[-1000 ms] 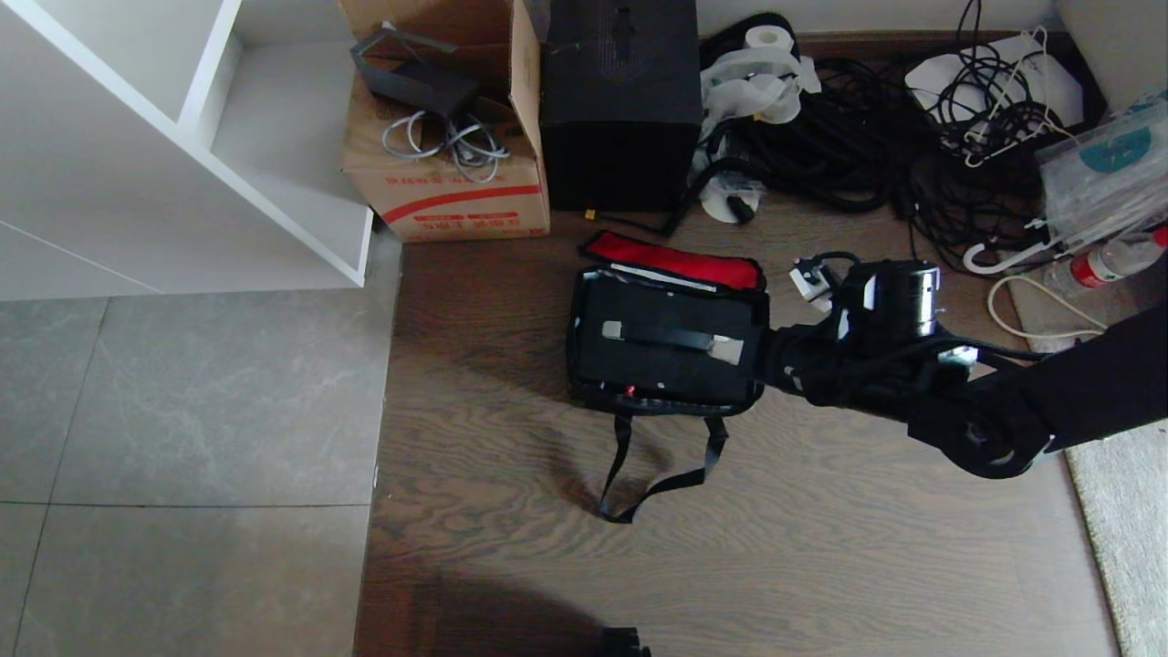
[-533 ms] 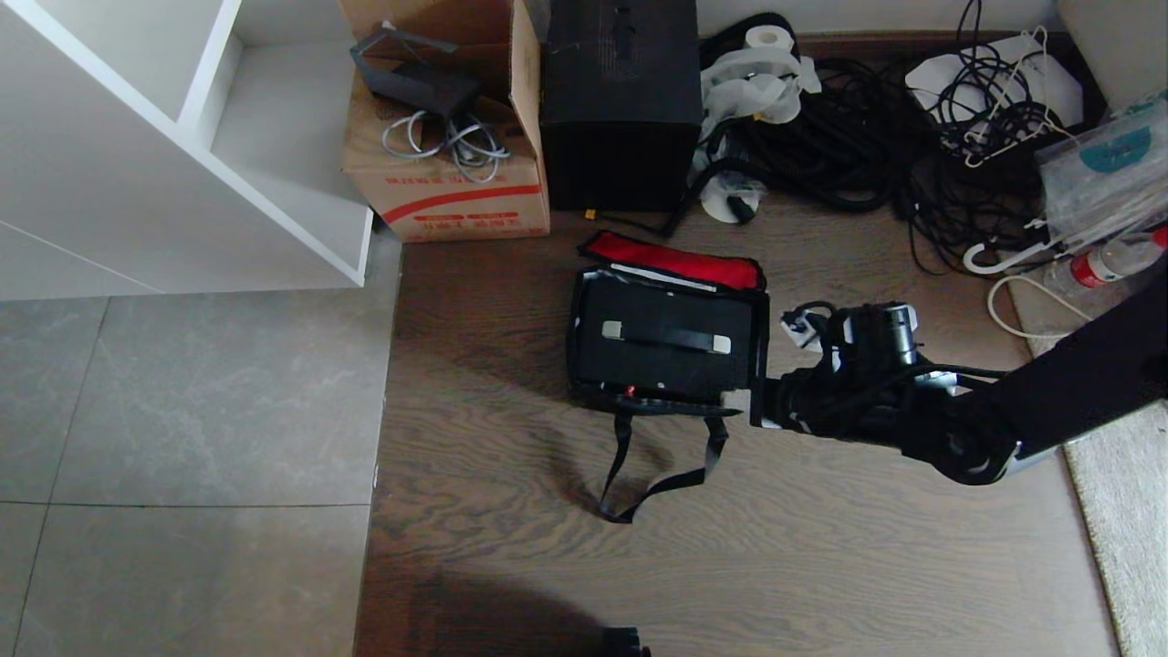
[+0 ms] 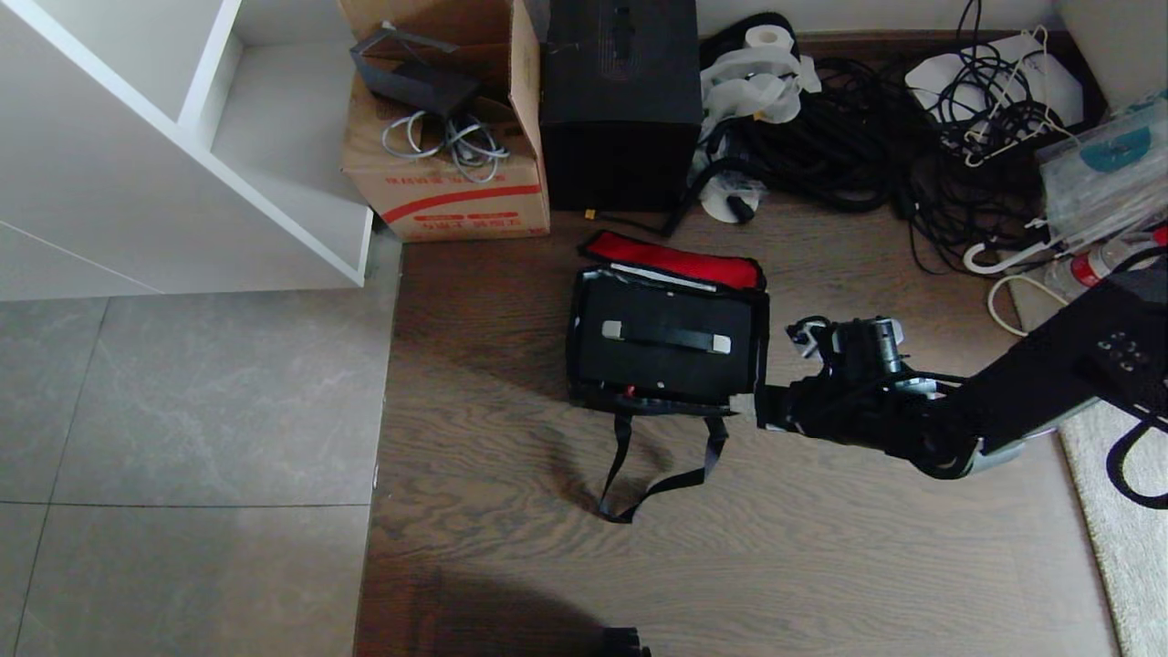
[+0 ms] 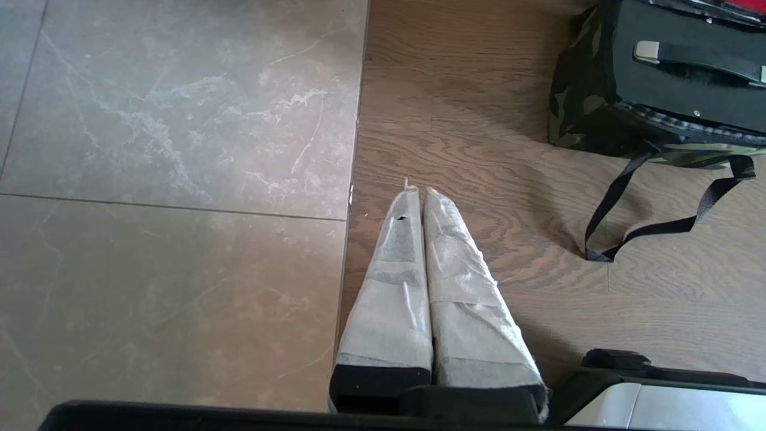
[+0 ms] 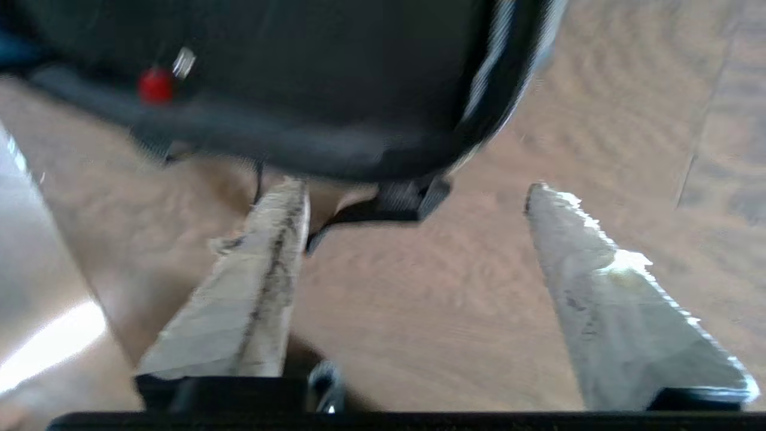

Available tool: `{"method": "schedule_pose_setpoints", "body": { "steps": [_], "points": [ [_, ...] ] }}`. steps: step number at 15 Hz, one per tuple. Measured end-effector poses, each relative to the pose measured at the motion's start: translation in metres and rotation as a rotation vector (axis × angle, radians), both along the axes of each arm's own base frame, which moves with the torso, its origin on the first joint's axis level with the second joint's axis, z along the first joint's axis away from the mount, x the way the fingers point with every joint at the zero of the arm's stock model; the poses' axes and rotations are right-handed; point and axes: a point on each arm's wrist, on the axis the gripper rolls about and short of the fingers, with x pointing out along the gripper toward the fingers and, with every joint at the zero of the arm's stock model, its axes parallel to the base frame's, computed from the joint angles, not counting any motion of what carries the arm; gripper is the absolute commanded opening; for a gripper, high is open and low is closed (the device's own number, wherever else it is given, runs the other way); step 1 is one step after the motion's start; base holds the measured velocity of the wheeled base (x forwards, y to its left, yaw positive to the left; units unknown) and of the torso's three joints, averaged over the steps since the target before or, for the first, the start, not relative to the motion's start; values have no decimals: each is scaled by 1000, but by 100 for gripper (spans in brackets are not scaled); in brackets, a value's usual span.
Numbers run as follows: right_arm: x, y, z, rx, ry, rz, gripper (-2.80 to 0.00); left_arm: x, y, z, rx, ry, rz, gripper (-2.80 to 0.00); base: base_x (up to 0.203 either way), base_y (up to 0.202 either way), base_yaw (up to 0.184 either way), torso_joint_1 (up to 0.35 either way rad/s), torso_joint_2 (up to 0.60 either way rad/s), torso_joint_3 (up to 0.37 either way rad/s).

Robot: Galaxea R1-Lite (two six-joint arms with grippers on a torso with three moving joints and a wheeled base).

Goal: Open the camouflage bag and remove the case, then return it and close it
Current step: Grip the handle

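Observation:
The camouflage bag (image 3: 577,365) lies open on the wood floor, its red-lined lid (image 3: 675,257) folded back. The black case (image 3: 666,360) sits inside, handle (image 3: 666,336) up. From the bag's near side, black straps (image 3: 657,479) trail over the floor. My right gripper (image 3: 746,408) hovers at the bag's near right corner, open, with only floor and a strap end (image 5: 389,203) between its fingers; the red latch (image 5: 155,85) shows beyond. My left gripper (image 4: 416,190) is parked shut over the floor, well short of the bag (image 4: 574,102).
Behind the bag stand a red-striped cardboard box (image 3: 447,182) and a tall black box (image 3: 620,109). A cable tangle (image 3: 867,137) fills the back right. A white shelf unit (image 3: 182,155) is at the left, a pale rug (image 3: 1113,511) at the right.
My right gripper has opened and slid from the bag's right side to its near right corner, sinking lower. The bag, the case and the left arm have not moved.

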Motion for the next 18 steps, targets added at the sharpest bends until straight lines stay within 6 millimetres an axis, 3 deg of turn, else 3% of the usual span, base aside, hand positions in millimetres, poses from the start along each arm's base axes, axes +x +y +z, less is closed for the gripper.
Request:
{"method": "schedule_pose_setpoints", "body": {
  "steps": [9,18],
  "points": [
    [35,-23,-6,8,-36,-97,0,0,0,0,0,0,1,-280,0,0,0,0,0,0],
    [43,-35,-19,-12,-18,-143,0,0,0,0,0,0,0,-280,0,0,0,0,0,0]
  ]
}}
